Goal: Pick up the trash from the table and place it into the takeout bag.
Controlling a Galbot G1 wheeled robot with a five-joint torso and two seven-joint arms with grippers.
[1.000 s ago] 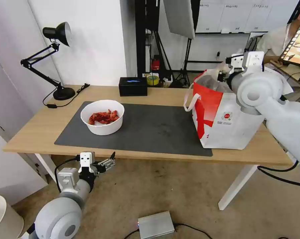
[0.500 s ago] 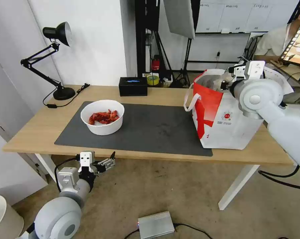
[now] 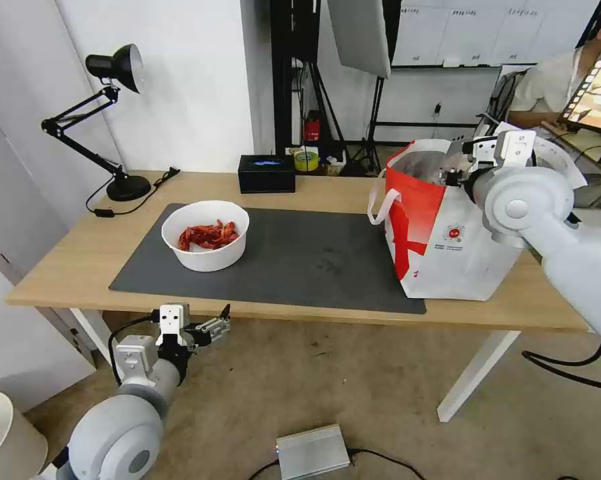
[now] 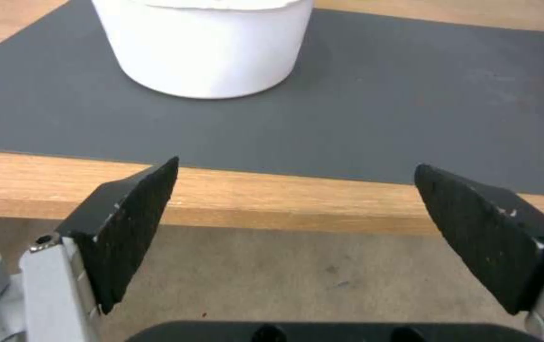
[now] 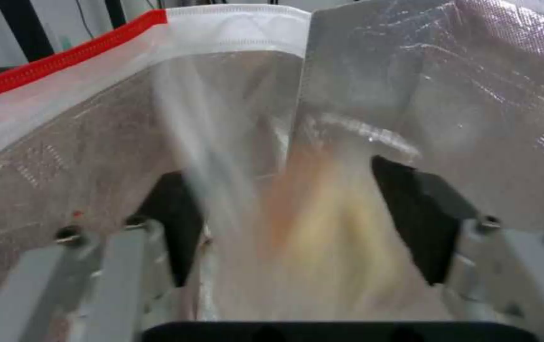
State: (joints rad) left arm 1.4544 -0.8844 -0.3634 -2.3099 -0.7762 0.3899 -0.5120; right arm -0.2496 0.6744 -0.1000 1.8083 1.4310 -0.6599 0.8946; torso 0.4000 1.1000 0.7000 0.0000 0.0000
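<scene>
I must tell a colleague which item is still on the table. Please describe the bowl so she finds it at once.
Look at the long wooden table, then its dark grey mat. On the mat's left end stands a round white bowl; unlike the black box behind it, it holds red shells.

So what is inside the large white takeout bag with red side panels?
Inside the white takeout bag with red side panels are silver foil lining, the open right gripper and a blurred clear bag between its fingers. The bottom is hidden.
</scene>
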